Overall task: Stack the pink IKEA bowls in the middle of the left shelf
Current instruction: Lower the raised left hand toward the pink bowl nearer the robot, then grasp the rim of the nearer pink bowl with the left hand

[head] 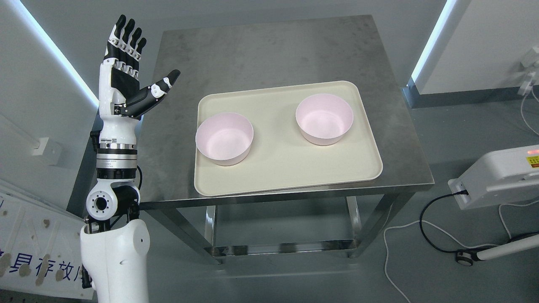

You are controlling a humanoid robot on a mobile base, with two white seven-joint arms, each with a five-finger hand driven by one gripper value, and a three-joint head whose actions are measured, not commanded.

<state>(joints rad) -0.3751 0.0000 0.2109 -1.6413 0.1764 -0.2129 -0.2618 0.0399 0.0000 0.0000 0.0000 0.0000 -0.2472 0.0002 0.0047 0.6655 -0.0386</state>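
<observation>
Two round pink plastic bowls, one (224, 138) at left edge of cream rectangular tray (286, 174), other (324, 119) toward its back right corner, well apart, tray on steel table (261, 50), left hand (128, 73) raised beside table's left edge, fingers spread, empty

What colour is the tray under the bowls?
Cream, plain with no pattern; the tray shows clearly in the head view.

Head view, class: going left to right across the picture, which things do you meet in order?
Left hand → left pink bowl → right pink bowl → white device on the floor.
</observation>
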